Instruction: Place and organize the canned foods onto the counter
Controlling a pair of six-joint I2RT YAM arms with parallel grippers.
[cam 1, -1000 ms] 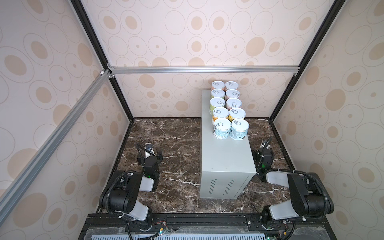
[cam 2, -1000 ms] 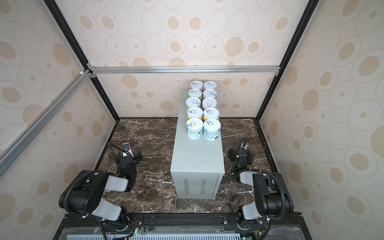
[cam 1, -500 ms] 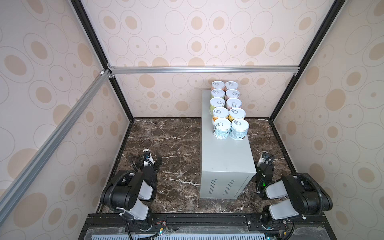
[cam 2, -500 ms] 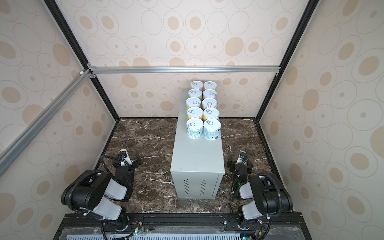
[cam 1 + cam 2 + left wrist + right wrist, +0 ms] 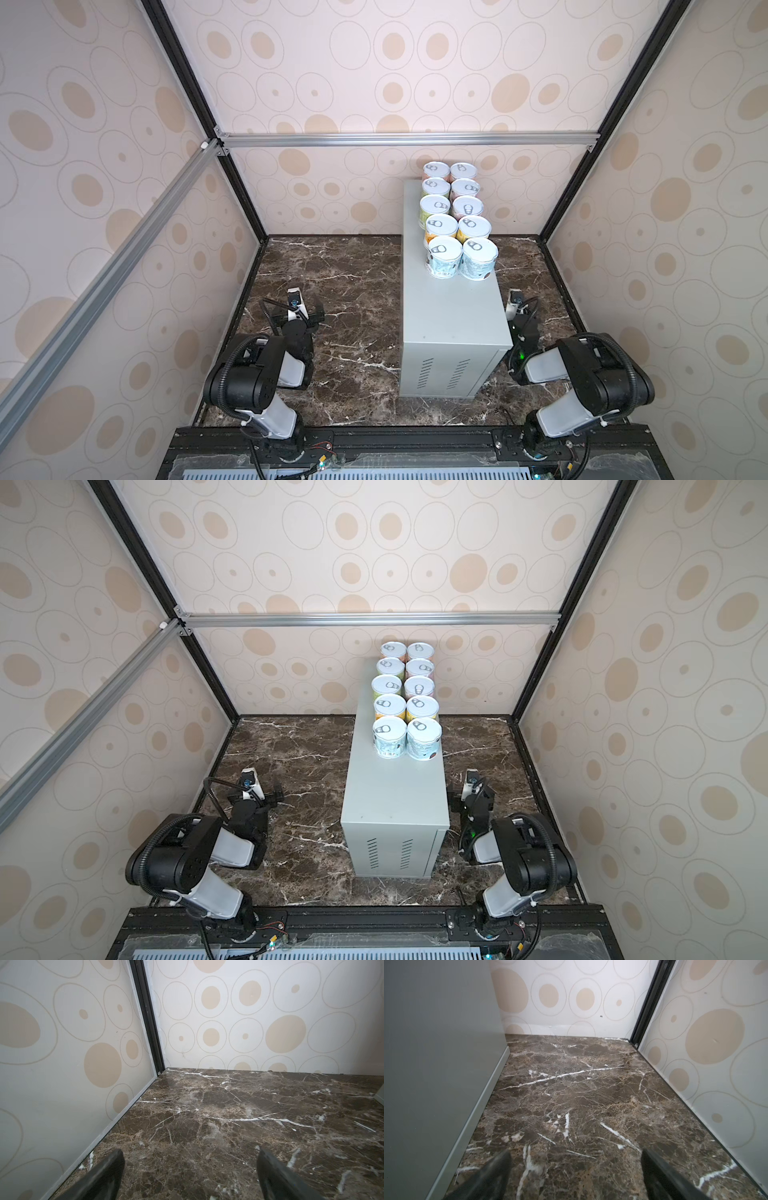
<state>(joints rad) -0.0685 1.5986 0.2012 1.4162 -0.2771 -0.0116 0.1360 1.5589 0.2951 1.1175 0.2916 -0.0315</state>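
Your ten cans (image 5: 467,206) all stand upright on the grey surface (image 5: 453,316), packed onto its far half in two columns of five, neighbours touching. Each shows a silvery pull-tab lid. The nearest pair (image 5: 389,746) wears pale blue labels. Behind them you only get slivers of orange, yellow, green and pinkish label, since each row hides the one after it. The near half of the grey surface is bare metal, and its near end face carries two groups of vent slots (image 5: 440,374).

The grey surface stands on the marble surface (image 5: 353,291), dark brown with white veins. Patterned wall panels (image 5: 374,62) close it in on three sides. One aluminium bar (image 5: 407,139) crosses the back wall above the far end of the grey surface. A second (image 5: 104,282) slants along the wall to its left.

You have two arms. The left tool (image 5: 190,1152) hangs low over the marble, well apart from the left flank of the grey surface. Its fingers are spread wide with only stone between them. The right tool (image 5: 576,1152) sits just beside the right flank (image 5: 436,1064), which fills one whole side of the right wrist view. It is spread equally wide and holds nothing.
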